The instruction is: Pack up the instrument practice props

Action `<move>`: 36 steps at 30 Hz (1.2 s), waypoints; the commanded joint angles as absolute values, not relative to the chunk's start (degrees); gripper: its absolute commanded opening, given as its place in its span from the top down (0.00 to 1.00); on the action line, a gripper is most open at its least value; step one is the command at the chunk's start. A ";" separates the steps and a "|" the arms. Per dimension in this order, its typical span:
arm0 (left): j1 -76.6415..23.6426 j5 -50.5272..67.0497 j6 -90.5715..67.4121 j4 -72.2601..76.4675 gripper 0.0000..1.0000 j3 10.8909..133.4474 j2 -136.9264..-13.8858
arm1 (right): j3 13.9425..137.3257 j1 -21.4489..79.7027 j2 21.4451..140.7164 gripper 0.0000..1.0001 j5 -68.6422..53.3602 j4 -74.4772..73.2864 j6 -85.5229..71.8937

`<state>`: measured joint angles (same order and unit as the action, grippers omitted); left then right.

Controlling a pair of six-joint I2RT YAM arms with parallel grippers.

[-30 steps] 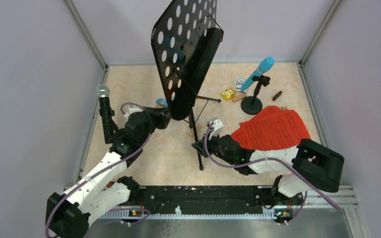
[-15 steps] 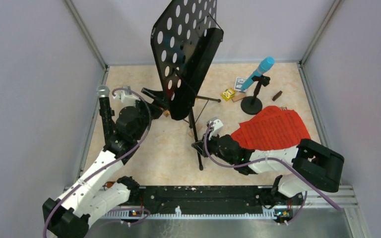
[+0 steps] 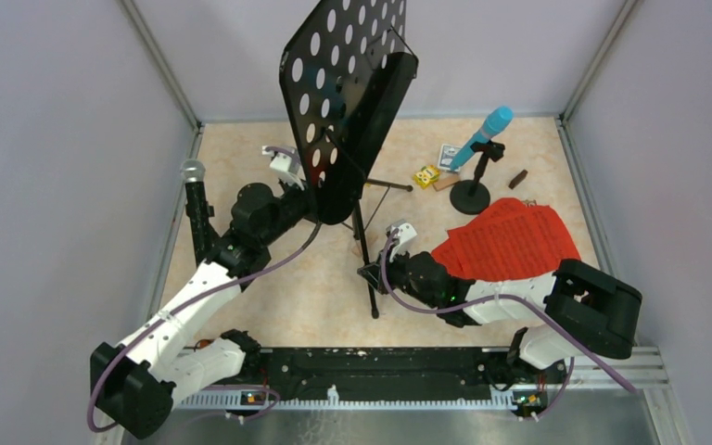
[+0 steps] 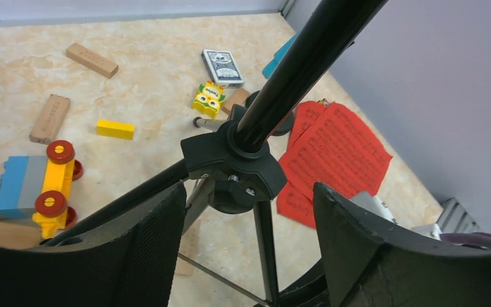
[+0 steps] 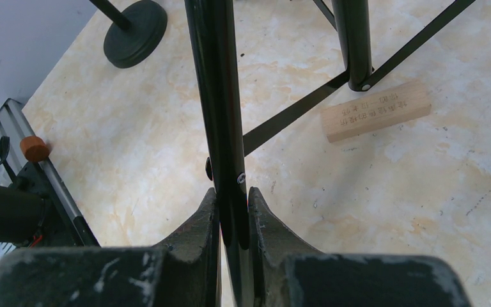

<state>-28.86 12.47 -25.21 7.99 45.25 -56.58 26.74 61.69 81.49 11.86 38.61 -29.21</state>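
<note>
Black music desk (image 3: 343,102) stands mid-table; right gripper (image 5: 233,211) pinches one tripod leg (image 5: 217,96), apparently steadying it, while left gripper (image 4: 249,192) gapes open astride the leg hub (image 4: 230,150), likely lining up a grasp.

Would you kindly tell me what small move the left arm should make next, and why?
Probably close the left claw on the music stand's tripod hub: its open fingers flank the hub, while the right claw clamps one leg.
</note>
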 commanded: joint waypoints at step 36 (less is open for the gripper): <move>-28.67 8.37 -27.23 7.10 0.72 46.20 -58.86 | 28.78 60.82 83.75 1.00 13.72 33.20 -34.91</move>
